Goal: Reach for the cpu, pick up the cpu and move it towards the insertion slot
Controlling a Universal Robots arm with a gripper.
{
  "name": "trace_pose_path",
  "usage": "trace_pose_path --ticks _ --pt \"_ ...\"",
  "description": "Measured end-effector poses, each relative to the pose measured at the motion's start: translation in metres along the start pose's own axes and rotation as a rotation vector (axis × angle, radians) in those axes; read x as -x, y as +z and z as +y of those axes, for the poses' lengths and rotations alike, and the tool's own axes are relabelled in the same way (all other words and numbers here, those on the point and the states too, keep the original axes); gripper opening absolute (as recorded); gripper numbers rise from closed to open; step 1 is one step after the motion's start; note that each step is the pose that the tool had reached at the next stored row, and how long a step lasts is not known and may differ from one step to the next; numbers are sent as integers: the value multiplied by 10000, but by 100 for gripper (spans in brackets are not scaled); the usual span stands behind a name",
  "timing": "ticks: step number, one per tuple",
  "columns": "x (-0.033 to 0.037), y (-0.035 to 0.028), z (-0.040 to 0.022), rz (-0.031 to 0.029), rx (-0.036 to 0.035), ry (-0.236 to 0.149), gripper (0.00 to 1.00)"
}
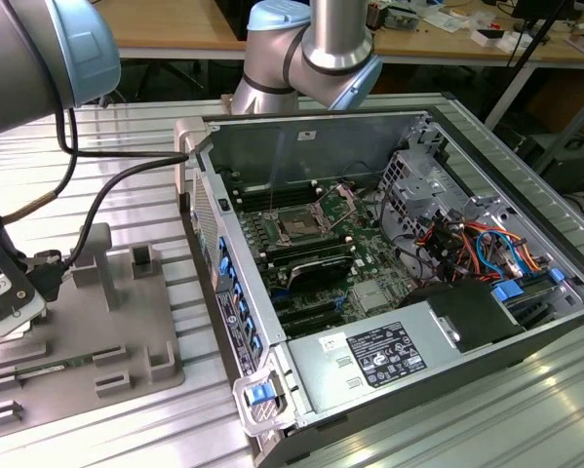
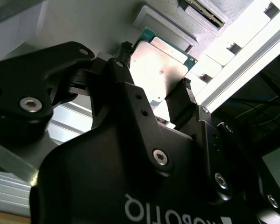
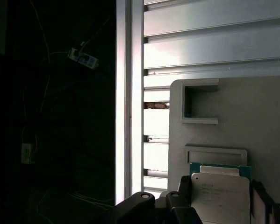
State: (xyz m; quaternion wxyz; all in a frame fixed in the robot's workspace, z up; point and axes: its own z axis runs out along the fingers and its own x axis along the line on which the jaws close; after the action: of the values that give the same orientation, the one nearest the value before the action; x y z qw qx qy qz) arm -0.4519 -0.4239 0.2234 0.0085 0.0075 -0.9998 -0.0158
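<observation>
Silvery cpu (image 2: 164, 70) is clamped in the end effector (image 2: 156, 67), whose fingers (image 2: 181, 100) are pressed against two opposite edges of it in both wrist views. It is held at the grey plate (image 1: 116, 341) on the worktop (image 1: 126, 136), at the exterior view's left; whether it is lifted clear cannot be told. The slot (image 1: 299, 226) is seen well apart, inside the open case (image 1: 447, 322).

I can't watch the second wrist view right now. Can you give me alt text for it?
The black gripper is right at the cpu, whose shiny metal top with a green edge shows just past the gripper's body, with the grey fixture plate behind it. A pale aluminium table rail runs beside the plate.
</observation>
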Motion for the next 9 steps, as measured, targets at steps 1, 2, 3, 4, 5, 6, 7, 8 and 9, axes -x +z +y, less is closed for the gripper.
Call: trace_pose_path --ticks 1,2,3,4,5,6,7,8,9 --pt "0 -1 0 0 0 0 55" --pt "-1 -8 0 4 -2 0 55" --pt "-1 -20 0 4 -2 0 55" --pt "-1 -38 1 2 -1 0 55" --pt "-1 -55 2 2 -1 1 55" --pt "-1 -74 2 1 -1 0 55" --pt "-2 -84 3 1 0 0 55" --pt "-2 -93 3 0 0 0 55" --pt "-2 -111 3 1 0 0 55"
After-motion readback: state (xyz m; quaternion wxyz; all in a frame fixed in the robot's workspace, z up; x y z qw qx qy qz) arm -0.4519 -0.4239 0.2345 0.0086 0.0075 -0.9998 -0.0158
